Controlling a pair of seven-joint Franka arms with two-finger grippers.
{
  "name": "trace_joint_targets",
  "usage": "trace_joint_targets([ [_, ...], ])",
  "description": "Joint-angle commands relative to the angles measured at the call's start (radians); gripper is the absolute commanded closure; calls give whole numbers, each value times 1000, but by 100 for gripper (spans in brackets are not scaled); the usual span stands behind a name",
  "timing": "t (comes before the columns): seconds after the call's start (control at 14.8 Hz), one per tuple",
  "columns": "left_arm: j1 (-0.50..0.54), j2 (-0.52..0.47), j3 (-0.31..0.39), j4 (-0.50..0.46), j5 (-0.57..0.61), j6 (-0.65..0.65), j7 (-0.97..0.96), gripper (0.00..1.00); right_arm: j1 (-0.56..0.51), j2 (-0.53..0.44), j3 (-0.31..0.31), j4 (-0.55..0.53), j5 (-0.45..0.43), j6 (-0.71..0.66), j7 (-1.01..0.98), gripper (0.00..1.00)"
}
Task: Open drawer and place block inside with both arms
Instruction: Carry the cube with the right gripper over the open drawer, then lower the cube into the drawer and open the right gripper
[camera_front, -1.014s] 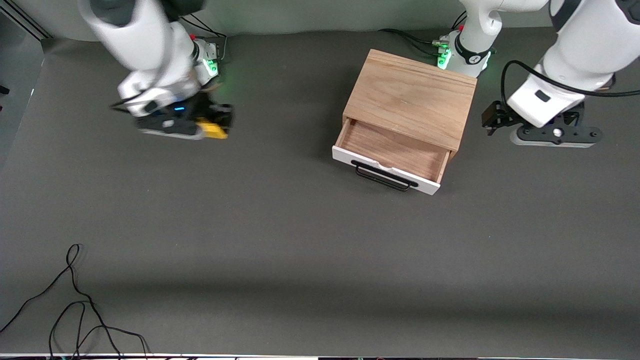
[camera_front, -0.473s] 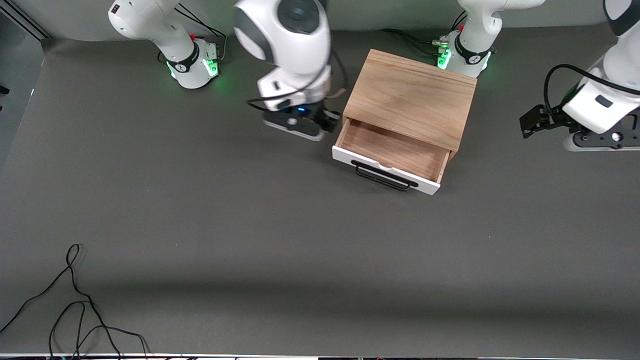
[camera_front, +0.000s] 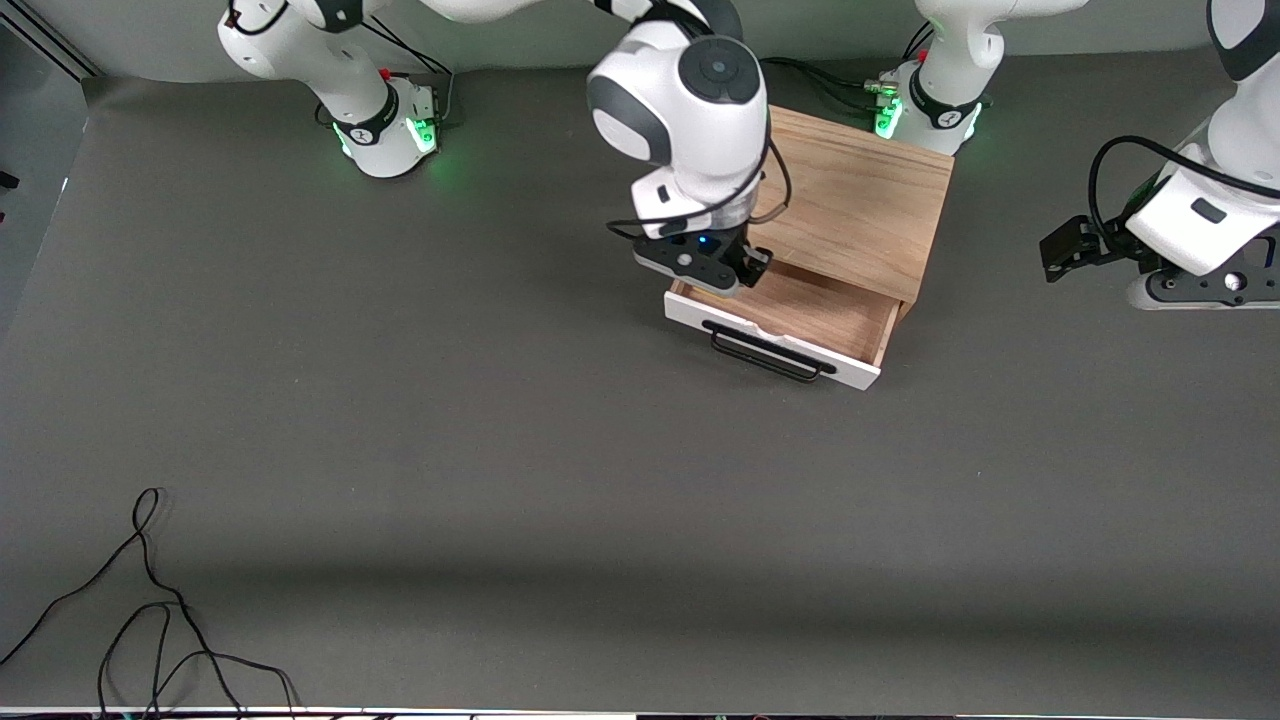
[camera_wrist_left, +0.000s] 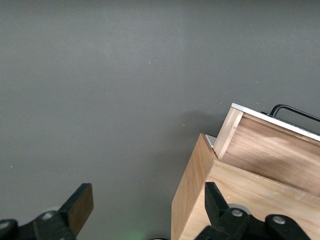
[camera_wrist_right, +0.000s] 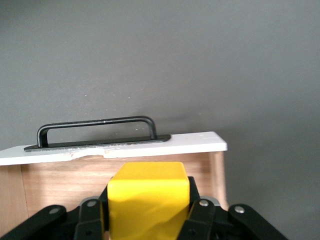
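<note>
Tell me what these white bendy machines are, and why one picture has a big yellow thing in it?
They are two robot arms bolted at the edge of a grey table. Each ends in a black pincher with two fingers, called a gripper.

The big picture comes from a camera high above, looking down at both arms. The other two come from small cameras fixed to each arm's wrist, so they see what that arm's pincher sees.

On the table stands a wooden box with a white-fronted drawer pulled open. A black bar handle is on its front.

The yellow thing is a small block. It looks big only because the wrist camera is close. The right gripper is squeezing it right over the open drawer. The left gripper waits open beside the box, at the left arm's end of the table.
</note>
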Motion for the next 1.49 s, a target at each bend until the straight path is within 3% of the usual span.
trace_joint_targets([
  [0.0,24,20,-13,30,11,-20,2,1,7,63,-1,56,7,16,30,65],
  [0.47,35,12,6,102,-2,-76,40,1,31,103,1,45,7,27,33,65],
  [1.22,3,12,1,98,18,-99,192,1,31,155,2,42,12,53,29,64],
  [1.28,4,12,1,98,14,-99,189,1,31,157,2,42,12,53,29,60],
  [1.35,7,10,6,98,6,-99,187,1,31,155,4,42,12,53,30,42],
  [1.42,1,6,9,90,8,-90,187,1,31,155,4,42,12,53,32,7],
])
